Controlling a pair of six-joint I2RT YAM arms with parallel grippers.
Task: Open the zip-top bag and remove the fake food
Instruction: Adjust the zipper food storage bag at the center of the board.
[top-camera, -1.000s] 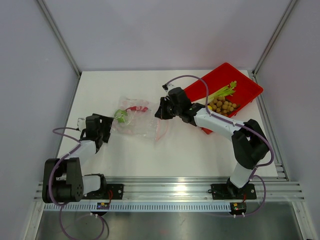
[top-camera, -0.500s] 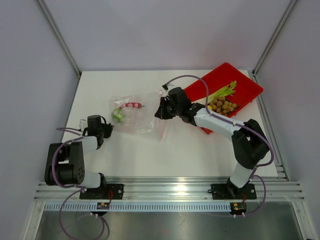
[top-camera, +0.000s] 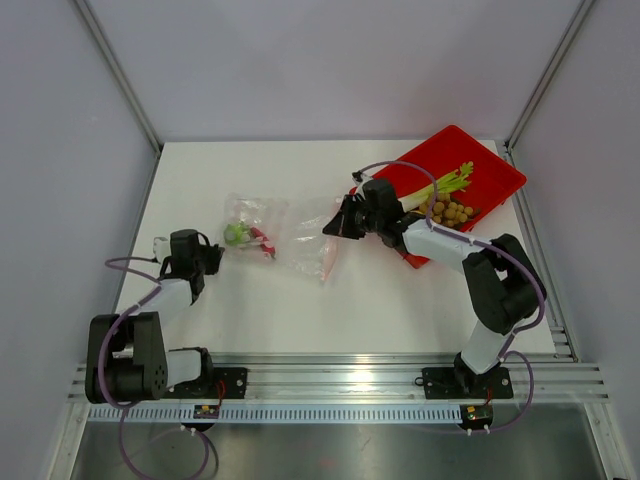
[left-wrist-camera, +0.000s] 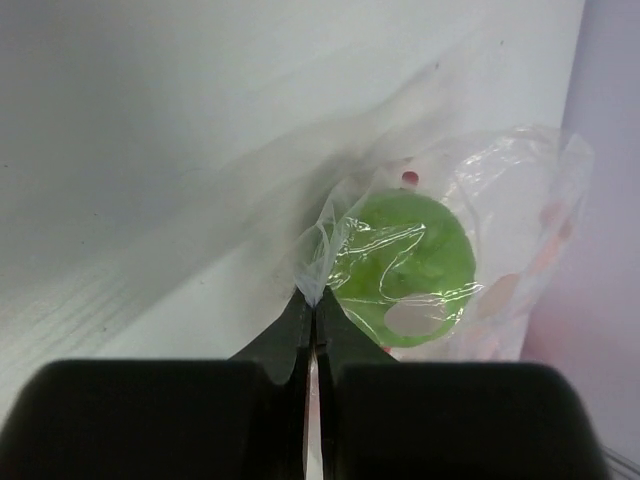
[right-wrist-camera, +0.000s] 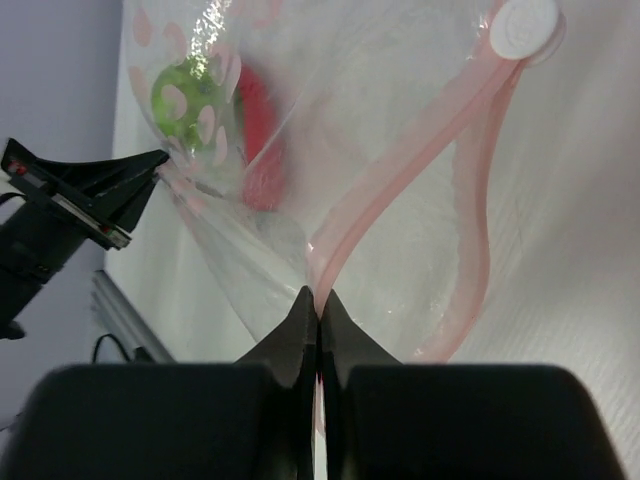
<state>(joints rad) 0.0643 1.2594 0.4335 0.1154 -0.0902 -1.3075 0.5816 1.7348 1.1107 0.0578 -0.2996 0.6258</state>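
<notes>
The zip-top bag (top-camera: 290, 235) lies stretched across the table's middle, clear and crinkly, its pink zip strip (right-wrist-camera: 400, 170) parted into a loop. My left gripper (top-camera: 214, 254) is shut on a pinch of film at the bag's left corner (left-wrist-camera: 318, 262). My right gripper (top-camera: 336, 229) is shut on the zip strip at the bag's right end (right-wrist-camera: 318, 285). Inside the bag sit fake food pieces: a green round fruit (left-wrist-camera: 405, 268) (top-camera: 235, 234) just beyond my left fingertips, and a red piece (right-wrist-camera: 262, 140) (top-camera: 262, 243).
A red tray (top-camera: 497, 170) stands tilted at the back right, behind my right arm. It holds a green celery stalk (top-camera: 446, 184) and several tan balls (top-camera: 449, 211). The enclosure's grey walls and metal posts border the white table (top-camera: 300, 310).
My left gripper, open a second ago, has closed on the bag's left corner. My right gripper has moved right with the zip strip, drawing the bag out between the two grippers.
</notes>
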